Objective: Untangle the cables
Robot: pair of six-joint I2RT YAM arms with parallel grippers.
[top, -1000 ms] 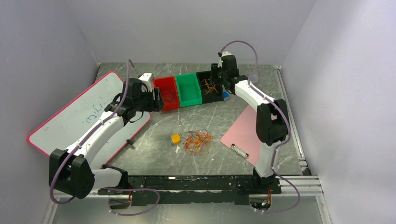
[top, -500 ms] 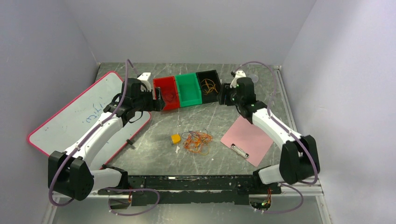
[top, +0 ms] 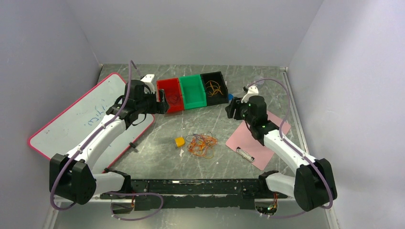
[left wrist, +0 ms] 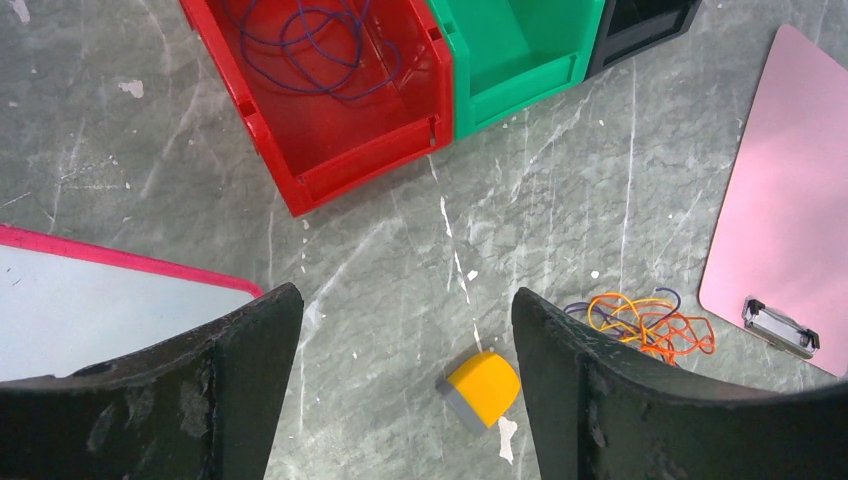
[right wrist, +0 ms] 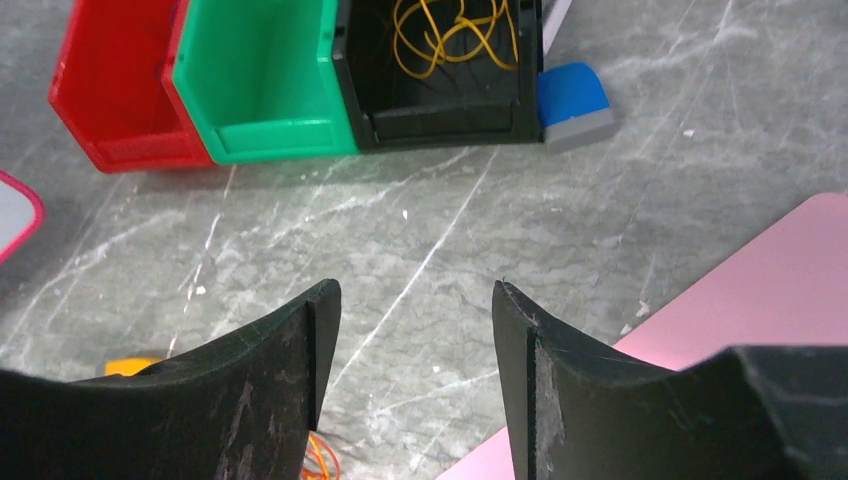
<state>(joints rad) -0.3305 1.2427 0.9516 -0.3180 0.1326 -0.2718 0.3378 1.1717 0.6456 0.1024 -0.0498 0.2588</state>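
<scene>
Both apart, empty: left tool (left wrist: 405, 310), right tool (right wrist: 415, 295). Cables (top: 201, 145) look light, limp, snag-prone; I'd pinch 1 outer orange loop at tangle's edge.

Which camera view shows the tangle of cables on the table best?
The top external view: the whole cable tangle lies unobstructed beside the yellow block. The left wrist view shows only part of the tangle; the right wrist view catches just an orange sliver at the bottom edge.

A robot lab is shown: a left arm (top: 98, 138) and a right arm (top: 282, 143) are bolted to a rail (top: 200, 187), and the counter (top: 191, 119) is boxed in by plain walls (top: 191, 28).
</scene>
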